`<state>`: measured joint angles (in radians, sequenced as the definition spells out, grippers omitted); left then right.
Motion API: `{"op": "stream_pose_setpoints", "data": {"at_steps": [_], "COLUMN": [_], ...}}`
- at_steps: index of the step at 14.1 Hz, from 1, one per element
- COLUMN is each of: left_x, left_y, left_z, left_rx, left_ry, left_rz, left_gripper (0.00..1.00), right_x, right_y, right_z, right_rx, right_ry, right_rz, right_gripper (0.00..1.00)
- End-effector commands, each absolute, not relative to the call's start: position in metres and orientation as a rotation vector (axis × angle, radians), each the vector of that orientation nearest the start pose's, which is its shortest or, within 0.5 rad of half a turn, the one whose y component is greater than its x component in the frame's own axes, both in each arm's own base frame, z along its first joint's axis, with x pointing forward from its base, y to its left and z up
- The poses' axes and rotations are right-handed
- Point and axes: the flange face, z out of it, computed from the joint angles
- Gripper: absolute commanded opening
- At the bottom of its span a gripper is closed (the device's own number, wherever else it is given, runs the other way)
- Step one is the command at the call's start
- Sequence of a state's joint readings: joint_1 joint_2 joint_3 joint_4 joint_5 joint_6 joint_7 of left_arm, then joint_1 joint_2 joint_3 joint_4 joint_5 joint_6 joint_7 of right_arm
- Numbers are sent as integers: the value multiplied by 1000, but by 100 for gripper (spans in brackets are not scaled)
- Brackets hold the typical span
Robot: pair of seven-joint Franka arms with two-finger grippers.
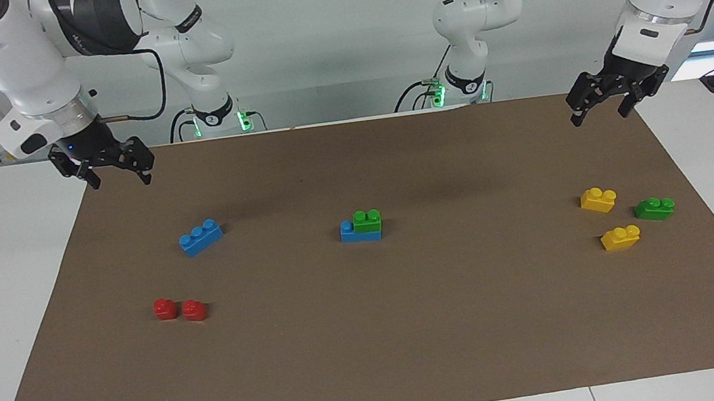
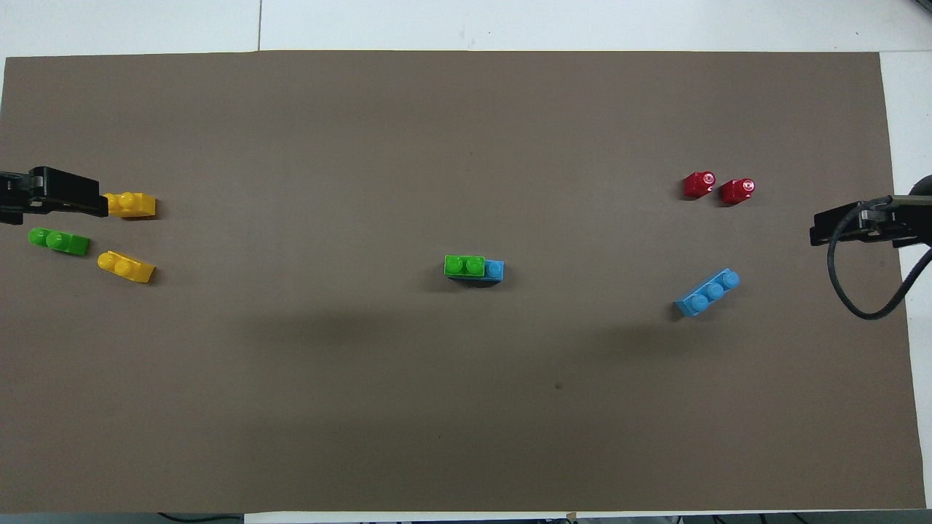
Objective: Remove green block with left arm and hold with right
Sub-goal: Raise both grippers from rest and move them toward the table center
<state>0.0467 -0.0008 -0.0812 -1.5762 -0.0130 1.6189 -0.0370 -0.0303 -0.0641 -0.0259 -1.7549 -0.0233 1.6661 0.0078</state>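
Green block (image 1: 367,220) sits stacked on a blue three-stud brick (image 1: 357,232) mid-mat, covering two of its studs at the left arm's end; the one bare blue stud pokes out at the right arm's end. In the overhead view the same pair shows as green block (image 2: 464,266) on blue brick (image 2: 494,270), roughly centred on the brown mat (image 1: 414,330).

Left gripper (image 1: 604,103) hangs in the air over the mat at the left arm's end. Fingers spread wide, nothing between them. In the overhead view its tip (image 2: 51,193) overlaps one yellow brick, but the facing view shows it well above the mat, not touching.

Right gripper (image 1: 118,172) hangs over the mat at the right arm's end. Fingers also spread wide, empty. Overhead shows only its tip (image 2: 848,225) plus a looping cable.

Other parts on the mat:
- loose blue three-stud brick (image 1: 201,237), angled, toward the right arm's end
- two red single-stud bricks (image 1: 179,309) side by side, farther from the robots than that blue brick
- toward the left arm's end: two yellow bricks (image 1: 598,199) (image 1: 620,237) and a darker green two-stud brick (image 1: 654,208) just beside them, all apart from each other
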Motion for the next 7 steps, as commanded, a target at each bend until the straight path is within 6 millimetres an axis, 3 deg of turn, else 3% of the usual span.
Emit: {"op": "stream_pose_setpoints", "data": {"at_steps": [1, 7], "left_x": [560, 555], "left_y": [-20, -21], "left_z": [627, 625], "left_rx": [-3170, -3167], "left_ry": [-9, 1], "left_rz": [-81, -67], "left_gripper": [100, 100], "right_x": [534, 534], "right_y": [-33, -33], "right_z": [582, 582], "right_rx": [-3155, -3155], "right_ry": [103, 103], "right_rz": [49, 51], "right_gripper": [100, 100]}}
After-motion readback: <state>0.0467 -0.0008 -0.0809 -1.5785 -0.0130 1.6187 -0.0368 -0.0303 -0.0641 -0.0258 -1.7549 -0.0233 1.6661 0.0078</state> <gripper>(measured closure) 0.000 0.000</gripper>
